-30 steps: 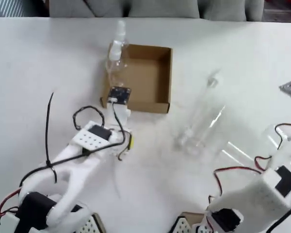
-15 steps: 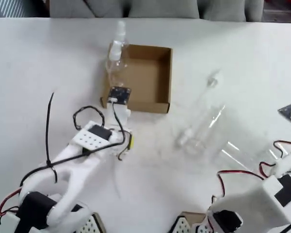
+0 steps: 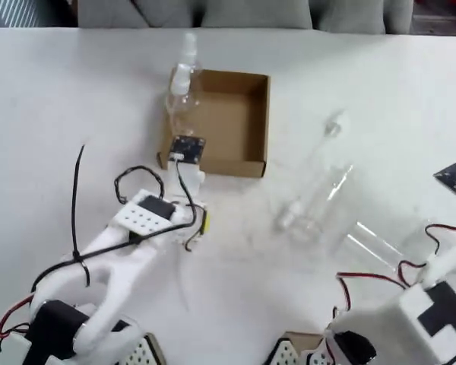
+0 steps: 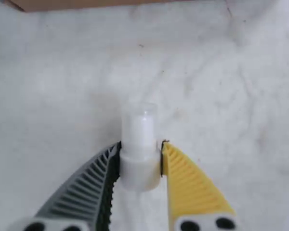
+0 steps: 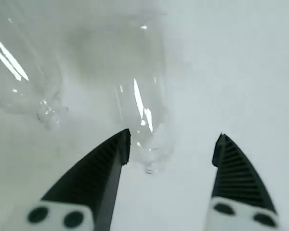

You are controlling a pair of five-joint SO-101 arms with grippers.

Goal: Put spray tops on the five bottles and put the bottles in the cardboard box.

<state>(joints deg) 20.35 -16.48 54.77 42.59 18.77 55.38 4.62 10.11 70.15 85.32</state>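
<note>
Your left arm [image 3: 129, 243] extends forward from the near left; your left gripper [image 4: 139, 147] is clamped on a white spray top [image 4: 139, 127]. Your right arm [image 3: 429, 308] reaches forward along the right edge, your right gripper [image 5: 172, 139] spread wide apart.

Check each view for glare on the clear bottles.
High view: the lying clear bottles almost vanish against the white table, traced only by thin bright streaks. Right wrist view: white highlights streak the bottle by the open right end effector. Left wrist view: even light, no glare on the spray top.
</note>
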